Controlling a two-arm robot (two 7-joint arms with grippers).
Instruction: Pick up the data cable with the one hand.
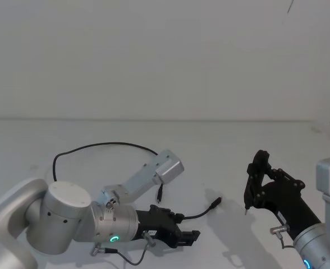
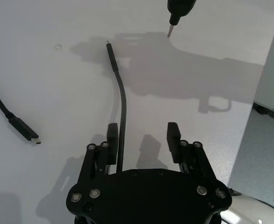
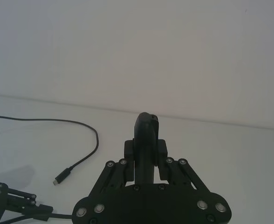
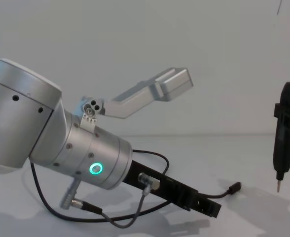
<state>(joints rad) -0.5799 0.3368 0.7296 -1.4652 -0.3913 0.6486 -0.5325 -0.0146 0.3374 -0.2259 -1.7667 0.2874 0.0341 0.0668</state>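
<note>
left gripper (image 2: 142,133) sits spread over the data cable (image 2: 123,102), which runs off-centre, so I'd centre it before pinching; right gripper (image 3: 145,149) just clamps its pen tool (image 4: 283,143).

No legible text, number, sign anywhere

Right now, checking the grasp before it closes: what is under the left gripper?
The black cable lies on the white table between the left gripper's open fingers, close to one. Farther back the gripper's body covers it. The right gripper, holding a pen-shaped tool, hangs apart.
</note>
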